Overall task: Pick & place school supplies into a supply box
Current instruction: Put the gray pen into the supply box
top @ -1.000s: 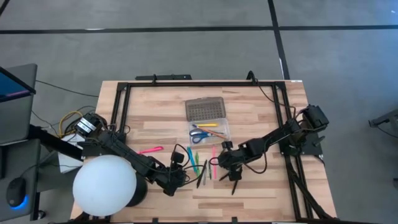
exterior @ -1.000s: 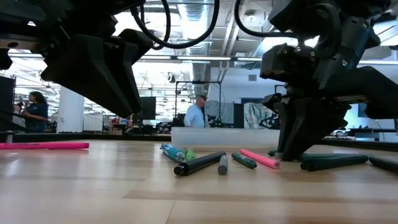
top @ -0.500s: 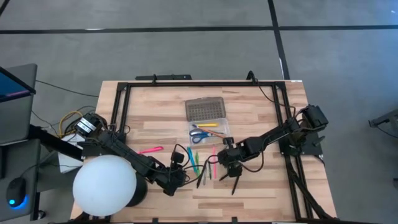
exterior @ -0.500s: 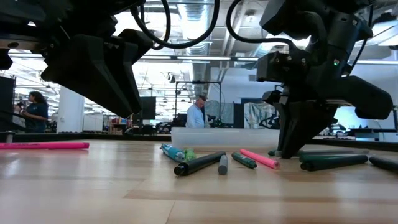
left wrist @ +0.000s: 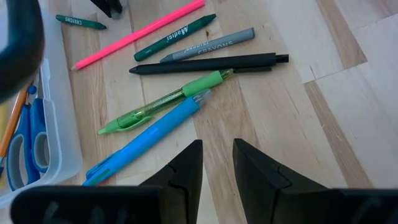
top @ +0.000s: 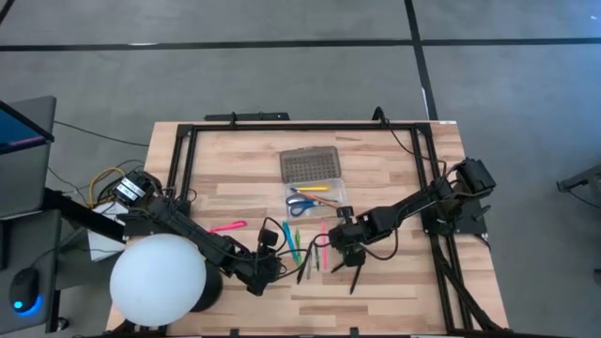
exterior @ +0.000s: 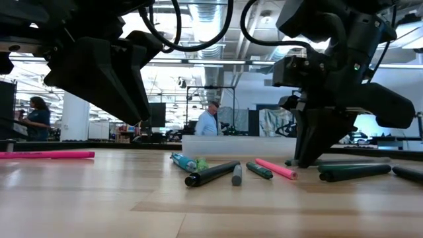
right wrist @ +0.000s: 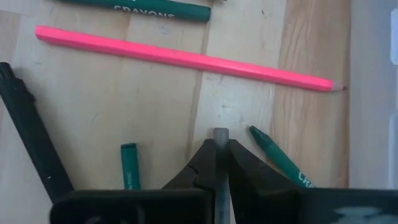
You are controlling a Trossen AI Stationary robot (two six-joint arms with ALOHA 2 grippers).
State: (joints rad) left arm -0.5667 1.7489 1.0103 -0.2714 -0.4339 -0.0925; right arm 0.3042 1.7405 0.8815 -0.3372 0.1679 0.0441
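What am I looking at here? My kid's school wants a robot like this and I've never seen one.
These are four cameras on one moment. From overhead you see a wooden table with two dark robot arms. The low camera looks level across the tabletop; the other two sit on the arms' wrists. Pens, crayons and a pink pencil lie scattered beside a clear supply box with scissors inside. The right gripper is shut on a thin grey stick, probably a pencil or crayon. The left gripper hangs near a blue pen, holding nothing. The big white ball isn't part of the job.
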